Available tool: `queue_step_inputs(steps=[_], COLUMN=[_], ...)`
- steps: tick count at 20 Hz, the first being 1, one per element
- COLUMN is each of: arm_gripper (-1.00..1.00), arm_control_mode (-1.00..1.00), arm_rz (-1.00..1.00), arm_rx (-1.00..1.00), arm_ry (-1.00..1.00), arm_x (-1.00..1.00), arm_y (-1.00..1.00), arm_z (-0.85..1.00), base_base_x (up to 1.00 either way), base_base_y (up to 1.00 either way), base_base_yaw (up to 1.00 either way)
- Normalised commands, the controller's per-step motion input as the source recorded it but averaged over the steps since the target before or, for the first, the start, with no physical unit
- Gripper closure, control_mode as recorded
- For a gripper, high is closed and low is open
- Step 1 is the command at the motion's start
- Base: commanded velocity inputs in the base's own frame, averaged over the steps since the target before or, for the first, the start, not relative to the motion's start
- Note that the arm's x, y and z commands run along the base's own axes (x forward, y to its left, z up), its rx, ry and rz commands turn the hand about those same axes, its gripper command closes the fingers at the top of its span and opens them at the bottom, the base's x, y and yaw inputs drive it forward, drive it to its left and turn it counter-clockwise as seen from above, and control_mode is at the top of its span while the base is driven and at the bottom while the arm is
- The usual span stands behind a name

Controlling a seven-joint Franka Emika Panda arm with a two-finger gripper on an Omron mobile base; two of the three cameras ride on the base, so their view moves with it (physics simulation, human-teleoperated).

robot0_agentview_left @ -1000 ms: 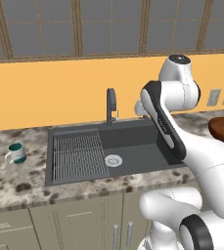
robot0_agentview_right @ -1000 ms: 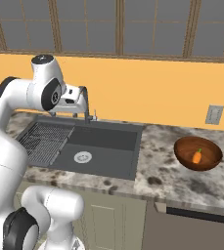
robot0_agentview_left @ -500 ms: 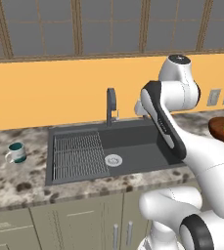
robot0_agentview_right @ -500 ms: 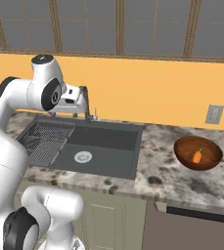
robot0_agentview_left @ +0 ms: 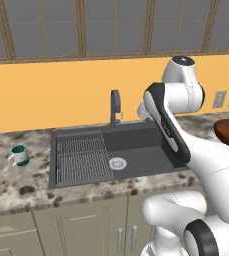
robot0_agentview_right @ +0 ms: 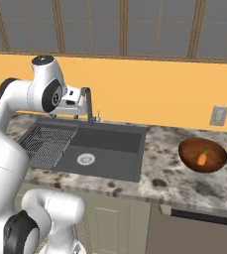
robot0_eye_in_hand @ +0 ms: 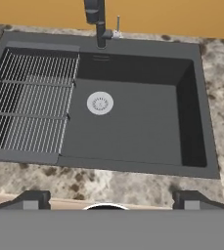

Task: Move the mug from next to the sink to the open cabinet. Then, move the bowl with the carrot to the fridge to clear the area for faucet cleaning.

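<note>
Jaws wide open and empty, hovering over the sink (robot0_eye_in_hand: 133,122). The mug (robot0_agentview_left: 19,155) sits on the tabletop (robot0_agentview_left: 16,182) left of it. I'd swing left, drop in from above, avoid the handle.

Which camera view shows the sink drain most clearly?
The hand view: it looks straight down on the round silver drain, large and unobstructed. Both base views show it smaller, at an angle, beside the ribbed rack.

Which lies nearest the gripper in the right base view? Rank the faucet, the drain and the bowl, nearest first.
1. Faucet, right beside the gripper.
2. Drain, below it.
3. Bowl, far off to the right.
</note>
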Motion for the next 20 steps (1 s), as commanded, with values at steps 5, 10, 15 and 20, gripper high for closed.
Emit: queue_step_inputs(steps=[5, 10, 15, 20], arm_gripper=[-1.0, -1.0, -1.0, -1.0], arm_control_mode=[1.0, 1.0, 1.0, 1.0], arm_rz=[0.0, 0.0, 0.0, 0.0], arm_rx=[0.0, 0.0, 0.0, 0.0], arm_ry=[0.0, 0.0, 0.0, 0.0], arm_x=[0.0, 0.0, 0.0, 0.0], arm_y=[0.0, 0.0, 0.0, 0.0], arm_z=[0.0, 0.0, 0.0, 0.0], base_base_x=[-0.39, -0.04, 0.01, -0.03], base_base_y=[0.41, 0.91, 1.0, 0.82], base_base_yaw=[0.0, 0.0, 0.0, 0.0])
